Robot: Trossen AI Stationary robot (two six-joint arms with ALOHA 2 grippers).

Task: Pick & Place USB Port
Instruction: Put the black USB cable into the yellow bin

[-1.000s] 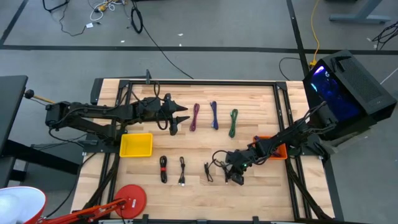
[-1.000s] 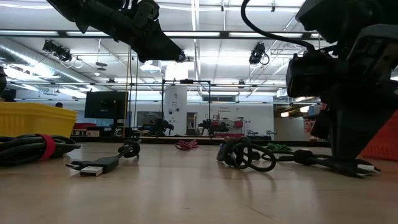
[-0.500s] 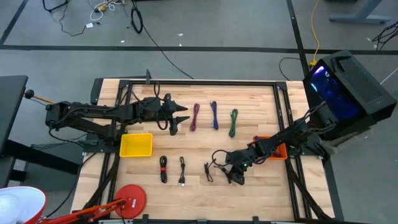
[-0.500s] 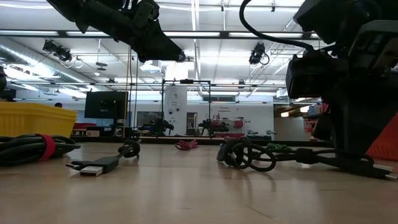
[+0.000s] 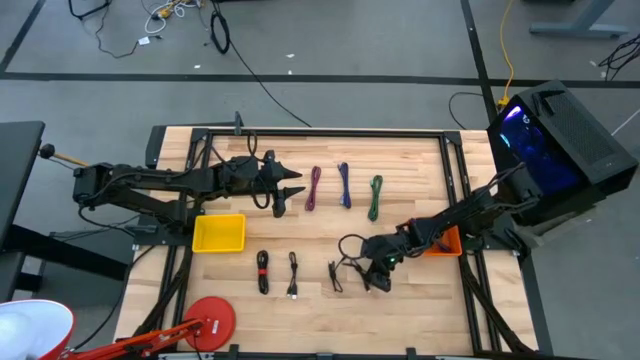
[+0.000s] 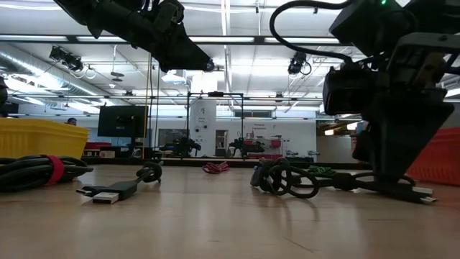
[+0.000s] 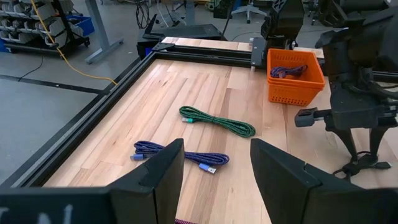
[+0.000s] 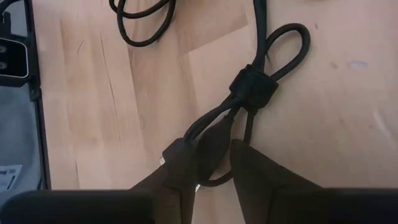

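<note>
While the left tool (image 5: 290, 187) waits spread above the desk (image 5: 400, 160), the right tool (image 8: 214, 163) is part open around a black cable (image 8: 249, 93) — presumably to lift it — near the orange bin (image 5: 447, 240).

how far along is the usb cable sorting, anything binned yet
One blue cable already lies in the orange basket; the yellow bin's visible bottom looks bare. In hand: the right pincer is down on the table, fingers part open around a bundled black cable. The left pincer hovers open above the table. Left: green, blue and purple cables, plus more black ones.
</note>
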